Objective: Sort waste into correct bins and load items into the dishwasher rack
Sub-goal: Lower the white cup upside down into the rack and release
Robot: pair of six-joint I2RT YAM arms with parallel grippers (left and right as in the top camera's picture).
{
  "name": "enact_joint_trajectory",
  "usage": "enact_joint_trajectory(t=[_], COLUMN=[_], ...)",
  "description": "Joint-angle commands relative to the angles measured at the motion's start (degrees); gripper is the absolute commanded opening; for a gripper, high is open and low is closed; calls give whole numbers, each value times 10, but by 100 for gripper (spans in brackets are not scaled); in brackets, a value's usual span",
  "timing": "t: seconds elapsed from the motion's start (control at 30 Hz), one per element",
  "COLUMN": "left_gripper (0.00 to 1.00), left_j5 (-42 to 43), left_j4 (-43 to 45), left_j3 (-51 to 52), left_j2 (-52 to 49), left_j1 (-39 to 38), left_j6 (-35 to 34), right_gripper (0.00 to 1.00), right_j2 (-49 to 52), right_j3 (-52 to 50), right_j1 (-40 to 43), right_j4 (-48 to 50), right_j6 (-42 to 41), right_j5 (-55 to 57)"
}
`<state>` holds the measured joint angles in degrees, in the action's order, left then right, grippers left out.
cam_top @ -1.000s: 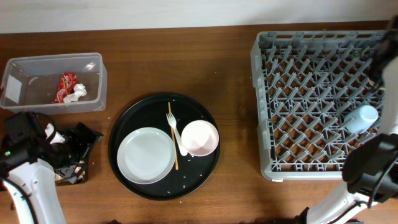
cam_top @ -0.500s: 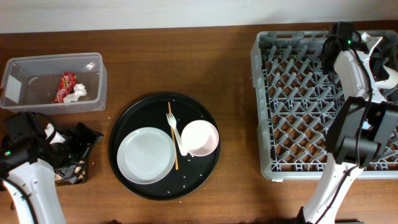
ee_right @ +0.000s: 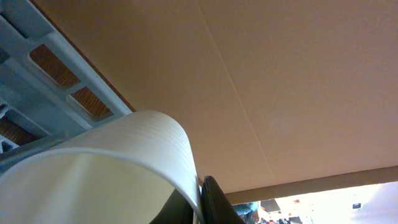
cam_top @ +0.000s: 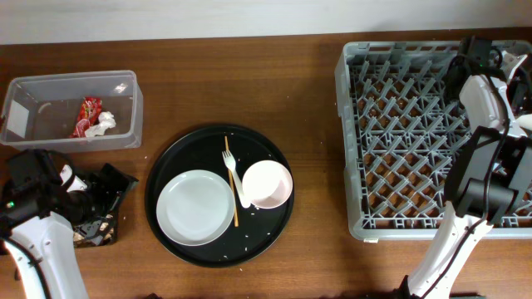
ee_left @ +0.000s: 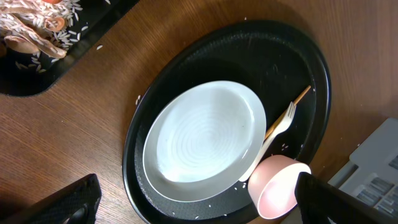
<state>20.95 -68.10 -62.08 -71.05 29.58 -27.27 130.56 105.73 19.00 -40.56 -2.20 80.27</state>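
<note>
Along the right edge of the table (cam_top: 316, 91), the right arm (cam_top: 482, 124) is reaching up over the rack (cam_top: 391, 124), bent toward its far right corner. Its pincer (ee_right: 199, 199) is pinching the rim of a white cup (ee_right: 124, 162), which is hanging above the rack's wall. Half a second earlier this arm was standing further left. The small blue cup seen in the rack a second ago is now hidden under the arm.

Bare wood is lying open between the rack and the round tray (cam_top: 220, 127), which is holding the plate (cam_top: 195, 208), bowl (cam_top: 266, 184), fork (cam_top: 237, 183) and stick (cam_top: 234, 212).

The left pincer (ee_left: 199, 200) is hovering wide open, unmoved, over the flat tray (ee_left: 37, 87) of rice (ee_left: 31, 31). Behind it, the tub (cam_top: 17, 91) is holding the red wrapper (cam_top: 88, 110) and crumpled paper (cam_top: 104, 123).
</note>
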Motion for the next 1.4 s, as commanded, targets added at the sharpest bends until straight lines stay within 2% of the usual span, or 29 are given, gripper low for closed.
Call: enact_joint_trajectory(t=[0.0, 0.17, 0.3, 0.4, 0.5, 0.63, 0.7, 0.73, 0.8, 0.87, 0.9, 0.97, 1.03, 1.2, 1.37], left_gripper=[99, 99, 99, 99, 99, 99, 99, 99, 99, 99, 99, 99, 99, 99, 99], left_j5=[2, 2, 2, 2, 2, 2, 2, 2, 2, 2, 2, 2, 2, 2, 2], left_j4=[0, 0, 0, 0, 0, 0, 0, 0, 0, 0, 0, 0, 0, 0, 0], left_j3=[0, 0, 0, 0, 0, 0, 0, 0, 0, 0, 0, 0, 0, 0, 0], left_j2=[0, 0, 0, 0, 0, 0, 0, 0, 0, 0, 0, 0, 0, 0, 0], left_j1=[-1, -1, -1, -1, -1, -1, -1, -1, -1, -1, -1, -1, -1, -1, -1], left_j6=[-3, -3, -3, -3, -3, -3, -3, -3, -3, -3, -3, -3, -3, -3, -3], right_gripper=[9, 10, 14, 31, 46, 48, 49, 49, 51, 53, 52, 19, 4, 4, 4], right_j2=[11, 11, 11, 9, 0, -20, -33, -38, -38, -38, -38, -31, -26, -26, -26], right_j3=[-30, -55, -54, -53, -24, 101, 205, 291, 385, 435, 436, 406, 362, 207, 170], right_j1=[-14, -31, -58, -84, -100, -92, -84, -78, -68, -41, -22, 45, 83, 114, 113], right_j4=[5, 10, 9, 1, -71, -217, -288, -331, -384, -420, -434, -460, -460, -387, -342], right_j6=[3, 3, 3, 5, -30, -123, -149, -149, -182, -183, -183, -183, -183, -177, -174], right_j5=[-1, -7, -17, -52, -145, -313, -429, -523, -555, -563, -581, -674, -731, -737, -754])
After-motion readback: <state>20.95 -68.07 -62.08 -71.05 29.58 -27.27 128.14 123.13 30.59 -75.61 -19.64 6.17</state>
